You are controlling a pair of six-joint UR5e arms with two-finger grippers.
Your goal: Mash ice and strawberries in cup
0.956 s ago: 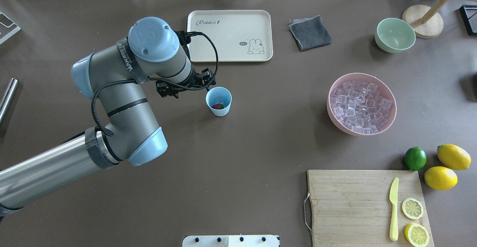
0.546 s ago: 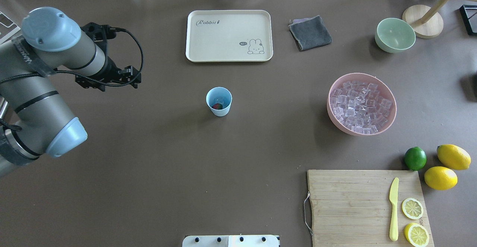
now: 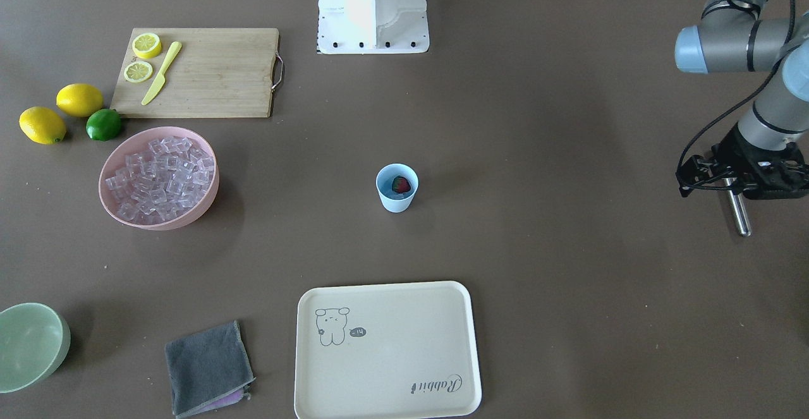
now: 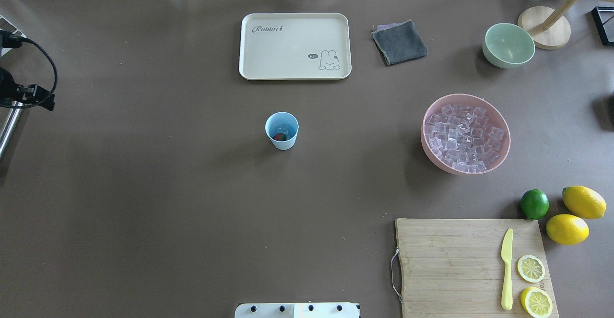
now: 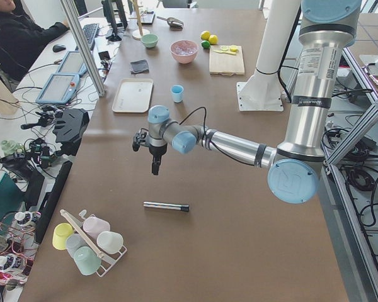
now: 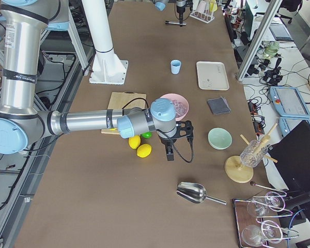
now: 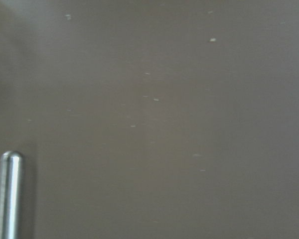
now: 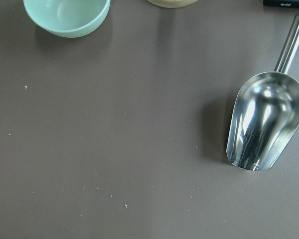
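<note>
the cup (image 4: 281, 131) stands upright near the middle of the worktop (image 4: 168, 222), mouth up and long axis vertical, between the cream tray (image 4: 295, 44) and the robot base (image 4: 297, 310). one strawberry (image 4: 280, 137) lies at its bottom, red body toward the robot's left and green top toward the pink bowl (image 4: 425, 140). something clear sits beside it, too small to tell what. the ice (image 4: 464, 135) is heaped in that bowl, well apart from the cup.

the left arm reaches out low and nearly level over the left end of the worktop. its wrist is bent so the left end effector (image 5: 155, 167) points straight down, clear of the surface, near a metal rod (image 5: 166, 206) lying flat. the right arm reaches out likewise past the pink bowl, the right end effector (image 6: 169, 153) pointing down beside the lemons (image 6: 143, 150). i cannot tell how wide either end effector stands.
</note>
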